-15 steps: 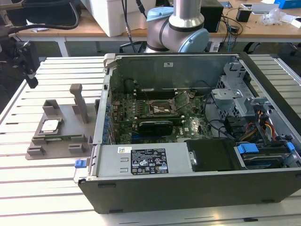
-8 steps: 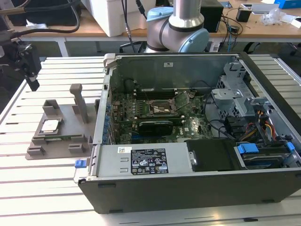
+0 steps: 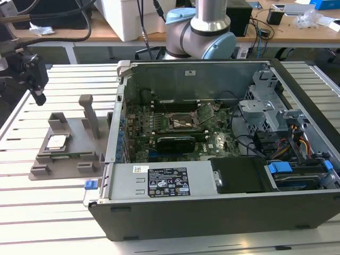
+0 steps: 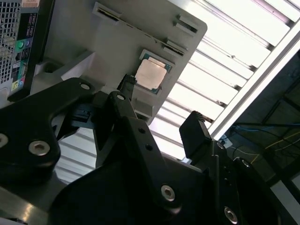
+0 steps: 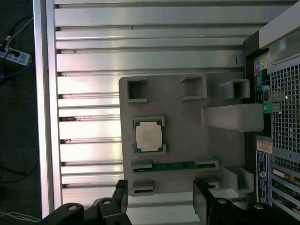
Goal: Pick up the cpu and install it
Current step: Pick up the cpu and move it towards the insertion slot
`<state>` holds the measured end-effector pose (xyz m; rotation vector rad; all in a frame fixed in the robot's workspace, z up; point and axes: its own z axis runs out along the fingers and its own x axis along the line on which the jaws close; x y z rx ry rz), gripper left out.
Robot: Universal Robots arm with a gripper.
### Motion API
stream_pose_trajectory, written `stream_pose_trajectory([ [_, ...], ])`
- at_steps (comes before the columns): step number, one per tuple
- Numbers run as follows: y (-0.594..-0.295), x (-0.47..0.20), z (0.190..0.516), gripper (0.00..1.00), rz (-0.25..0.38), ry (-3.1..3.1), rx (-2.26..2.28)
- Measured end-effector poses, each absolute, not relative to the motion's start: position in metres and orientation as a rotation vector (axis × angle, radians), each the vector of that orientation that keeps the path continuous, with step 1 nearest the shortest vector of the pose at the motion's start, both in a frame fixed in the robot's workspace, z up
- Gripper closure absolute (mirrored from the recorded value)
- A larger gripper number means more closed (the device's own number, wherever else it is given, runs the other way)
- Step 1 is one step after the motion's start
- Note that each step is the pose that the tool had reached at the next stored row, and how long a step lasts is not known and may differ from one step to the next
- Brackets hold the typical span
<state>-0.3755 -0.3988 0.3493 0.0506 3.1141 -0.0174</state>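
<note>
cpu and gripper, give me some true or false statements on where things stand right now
1. The cpu lies in the grey holder. True.
2. The gripper is shut on the cpu. False: it is open, holds nothing and is apart from the cpu.
3. The grey holder sits inside the computer case. False: it lies on the table beside the case, on the exterior view's left.
4. The computer case is open, with its motherboard showing. True.
</note>
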Motion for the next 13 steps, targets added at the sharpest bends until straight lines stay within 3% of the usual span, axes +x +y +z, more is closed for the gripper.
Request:
stream_pose_trajectory([
  [13, -0.399, -0.376, 0.335, 0.34, -0.017, 3.114, 0.051],
])
